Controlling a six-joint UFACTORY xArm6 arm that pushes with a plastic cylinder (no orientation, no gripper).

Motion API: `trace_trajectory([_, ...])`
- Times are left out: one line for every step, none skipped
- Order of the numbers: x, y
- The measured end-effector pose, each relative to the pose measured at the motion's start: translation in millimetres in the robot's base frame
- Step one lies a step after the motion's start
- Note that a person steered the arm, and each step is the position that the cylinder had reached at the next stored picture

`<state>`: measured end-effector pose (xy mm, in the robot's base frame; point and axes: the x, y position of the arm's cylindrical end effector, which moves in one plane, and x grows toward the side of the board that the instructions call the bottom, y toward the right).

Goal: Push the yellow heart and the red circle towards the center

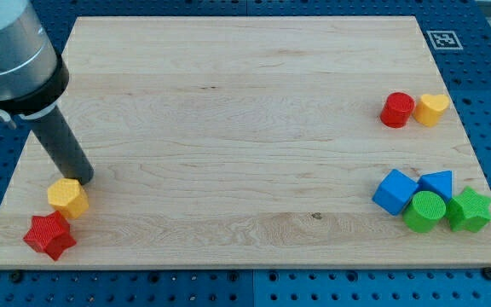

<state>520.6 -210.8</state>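
— Near the view's lower left, what sits by my tip (84, 179)?

— Your tip rests on the desk (228, 111) right at the upper edge of the yellow hexagon (68, 198), touching it or very nearly so. Just below and to the left of that block lies the red star (49, 236), close against it.

— And the tool, is it clenched or released?

— No grasping tool shows here; the arm ends in the dark rod alone, so nothing is held.

— Where are the task's blocks?

— Far across the desk, near the view's right edge in its upper half. The red circle (397, 110) stands beside the yellow heart (432, 109), the heart on the right, the two touching or almost touching. Both are well apart from your tip.

— Anything else?

— A cluster at the lower right: a blue cube (395, 191), a blue block (438, 183) of unclear shape behind, a green circle (425, 211) and a green star (470, 210), packed together.
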Motion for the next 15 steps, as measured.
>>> trace_trajectory([-11,13])
trace_trajectory([-64,54])
trace_trajectory([-119,115])
trace_trajectory([-170,186])
trace_trajectory([-203,263])
trace_trajectory([-200,350])
trace_trajectory([-186,415])
trace_trajectory([-186,418])
trace_trajectory([-170,441])
trace_trajectory([-147,474])
trace_trajectory([-144,485])
trace_trajectory([-138,520])
trace_trajectory([-115,534])
trace_trajectory([-92,514])
trace_trajectory([-89,492])
